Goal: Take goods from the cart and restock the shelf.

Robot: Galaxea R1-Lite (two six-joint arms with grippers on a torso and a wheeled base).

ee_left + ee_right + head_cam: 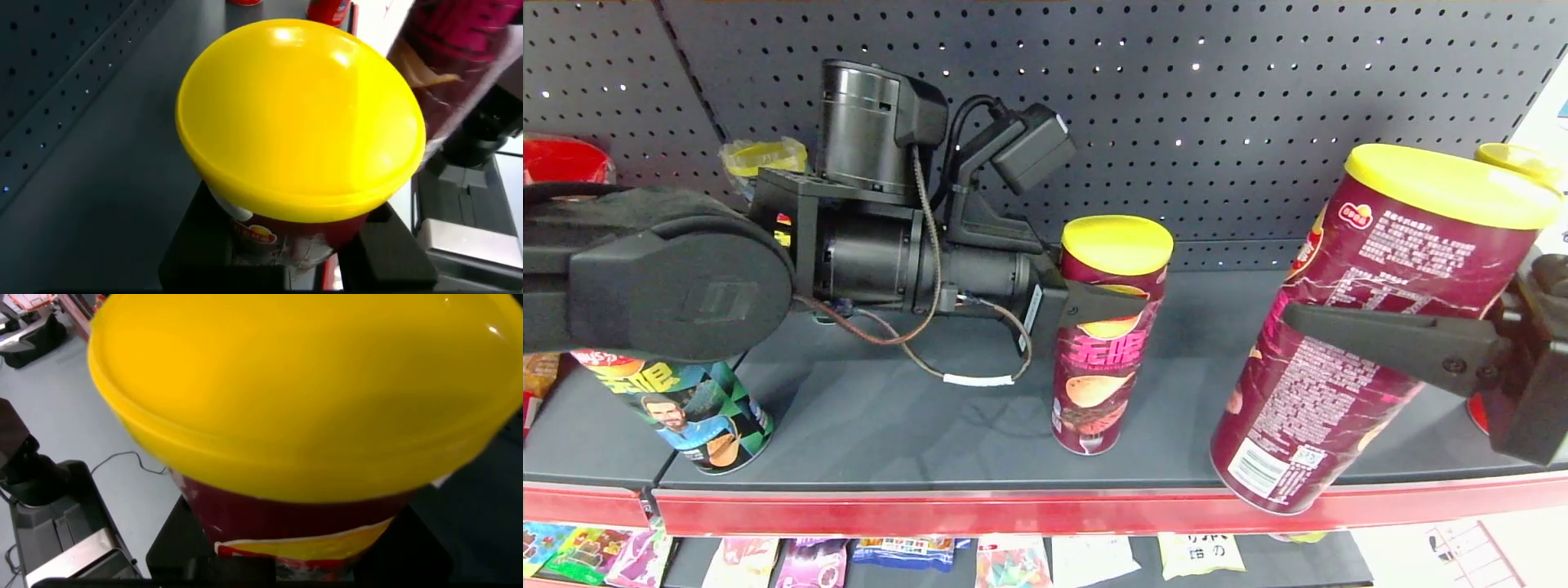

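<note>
Right end effector holds tilted can, left end effector upright can

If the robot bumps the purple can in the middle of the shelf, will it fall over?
Probably, once released: the can is tall and narrow, so a bump near its lid would likely tip it. Its round body would then probably roll along the shelf. The left gripper holds it.

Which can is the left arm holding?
Look at the grey shelf with the red front edge. In its middle stands a maroon can with a yellow lid, the left fingers around it. It stands upright; the other maroon can, at the right, tilts.
</note>
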